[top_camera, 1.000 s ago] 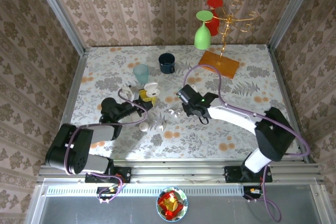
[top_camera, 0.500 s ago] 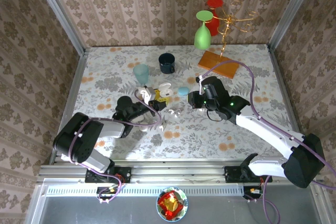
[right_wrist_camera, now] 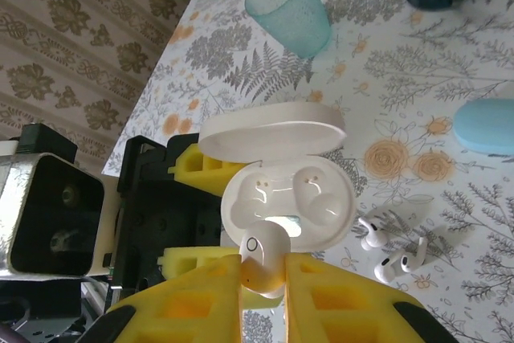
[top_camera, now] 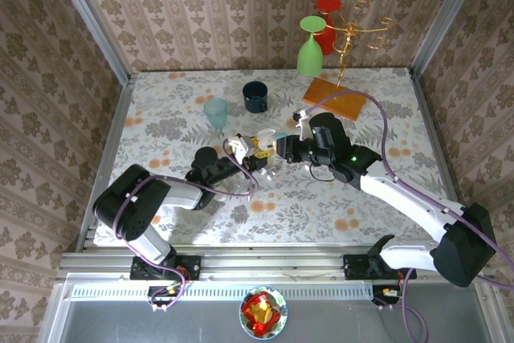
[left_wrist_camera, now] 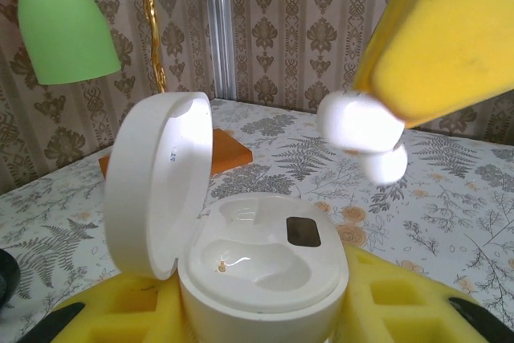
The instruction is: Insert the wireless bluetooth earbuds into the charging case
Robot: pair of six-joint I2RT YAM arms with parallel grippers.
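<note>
Insertion is the step in hand: the right claw (right_wrist_camera: 263, 272) is clamped on one earbud (right_wrist_camera: 261, 256), poised just above the open charging case (left_wrist_camera: 265, 267), which the left claw (left_wrist_camera: 261, 315) grips. The next move calls for lining the stem up with a well (both look vacant) and lowering. Both arms reach inward over the bench (top_camera: 385, 118); two other earbuds (right_wrist_camera: 373, 234) lie beside the case.

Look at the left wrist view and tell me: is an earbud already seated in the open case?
No, both wells of the charging case are empty; the earbud is outside it, pinched in the right gripper.
</note>
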